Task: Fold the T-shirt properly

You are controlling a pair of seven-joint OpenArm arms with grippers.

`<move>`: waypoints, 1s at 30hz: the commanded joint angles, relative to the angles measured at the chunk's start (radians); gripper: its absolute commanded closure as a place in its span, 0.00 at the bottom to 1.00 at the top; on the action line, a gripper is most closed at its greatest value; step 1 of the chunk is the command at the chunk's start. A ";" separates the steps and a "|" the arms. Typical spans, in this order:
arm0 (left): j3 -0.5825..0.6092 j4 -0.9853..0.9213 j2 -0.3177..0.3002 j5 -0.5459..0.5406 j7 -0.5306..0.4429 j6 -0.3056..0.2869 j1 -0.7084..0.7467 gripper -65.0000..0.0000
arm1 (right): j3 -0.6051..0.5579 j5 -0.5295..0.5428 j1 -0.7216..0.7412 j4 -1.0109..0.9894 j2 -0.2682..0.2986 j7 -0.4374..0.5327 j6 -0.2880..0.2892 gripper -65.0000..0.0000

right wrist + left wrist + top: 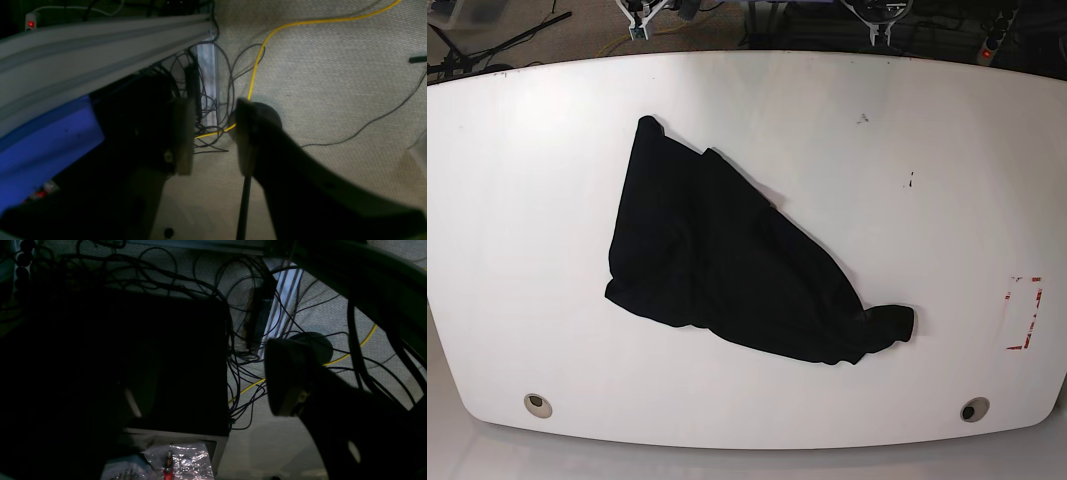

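The T-shirt [727, 270] lies crumpled in a dark heap on the white counter [927, 150], a little toward the counter's near edge and left of its middle in the base view, with one corner trailing off to the right and red tape marks [1025, 312] well off to its side. Neither arm shows over the counter. Beyond the counter's far edge, the right gripper [213, 140] hangs above carpet and a yellow cable [257, 56] with its fingers [183, 136] narrowly parted and empty, while the left gripper [203, 386] hangs over tangled cables [243, 350] with its fingers [287, 376] spread wide, holding nothing.
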 commanded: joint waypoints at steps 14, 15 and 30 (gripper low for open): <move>0.003 0.037 -0.009 0.005 -0.008 0.000 0.027 0.31 | 0.001 -0.002 -0.005 0.000 -0.015 0.006 0.004 0.71; 0.003 0.064 -0.009 0.005 -0.008 0.000 0.050 0.31 | 0.001 -0.002 -0.015 0.007 -0.015 0.007 0.004 0.71; -0.005 0.664 -0.009 0.001 0.029 0.000 0.401 0.31 | 0.109 0.006 -0.316 0.417 -0.012 0.004 0.004 0.71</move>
